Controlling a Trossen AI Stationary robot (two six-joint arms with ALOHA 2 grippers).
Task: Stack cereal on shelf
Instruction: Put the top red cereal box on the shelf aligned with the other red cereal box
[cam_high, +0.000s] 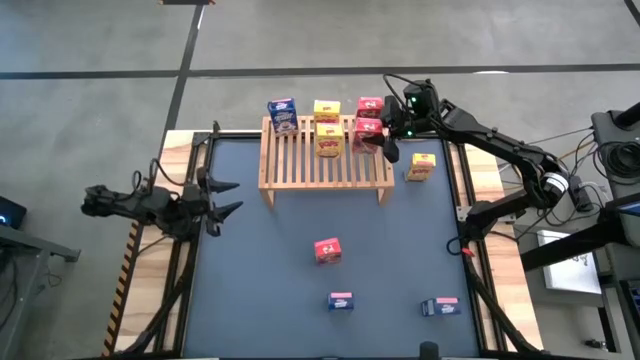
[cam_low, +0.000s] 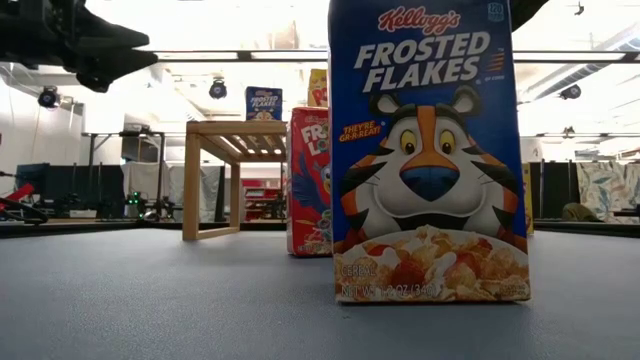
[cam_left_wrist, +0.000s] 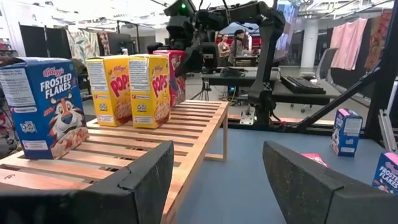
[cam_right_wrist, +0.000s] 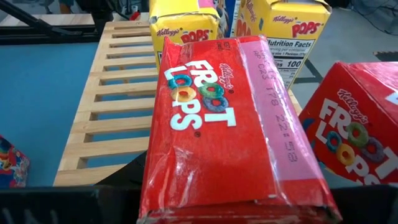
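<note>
— While the right gripper (cam_high: 378, 143) clamps a red cereal box (cam_right_wrist: 224, 124) above the shelf (cam_high: 300, 165), what's stocked?
— Blue, two yellow, one red. Left gripper (cam_high: 222, 197) open, beside the shelf.

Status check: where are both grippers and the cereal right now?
Right gripper shut on red box over shelf. Left gripper open, waiting at table's left. Yellow boxes close ahead.

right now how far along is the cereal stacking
About halfway. On the shelf: a blue box, two yellow boxes and a red box. In hand: the right gripper holds a second red box over the shelf's right end. Left: a yellow box beside the shelf, plus a red and two blue boxes on the mat. The left gripper waits open at the left.
</note>
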